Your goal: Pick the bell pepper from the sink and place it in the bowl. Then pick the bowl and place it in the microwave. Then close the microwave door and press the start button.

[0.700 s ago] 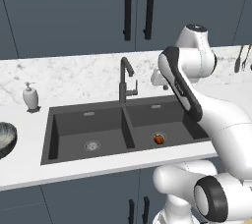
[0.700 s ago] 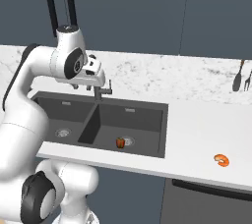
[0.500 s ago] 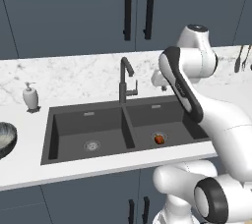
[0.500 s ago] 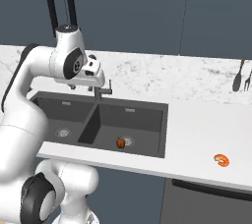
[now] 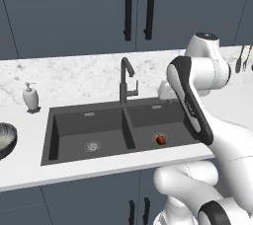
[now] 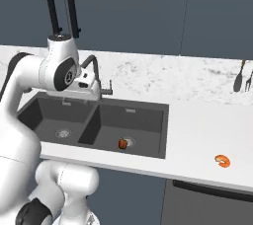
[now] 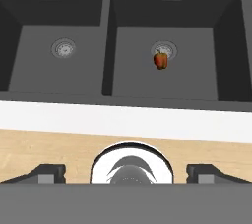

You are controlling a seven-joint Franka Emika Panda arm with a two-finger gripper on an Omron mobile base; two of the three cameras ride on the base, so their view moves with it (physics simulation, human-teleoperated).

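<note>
End effector (image 7: 126, 171) hangs high above the sink (image 7: 29, 36), fingers spread wide and empty. From left to right: bowl (image 5: 6, 140) on the worktop (image 5: 74, 78), then bell pepper (image 7: 160, 60) beside the right basin's drain. Descend straight over the pepper.

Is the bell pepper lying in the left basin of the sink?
No, in the hand view the bell pepper lies in the right basin of the sink, beside its round drain.

The small orange-red bell pepper (image 7: 160, 60) lies on its side in the dark sink's (image 7: 226, 46) right basin (at the drain's five o'clock edge, touching it); the bowl (image 5: 5, 140) rests on the counter at the sink's nine o'clock.
</note>
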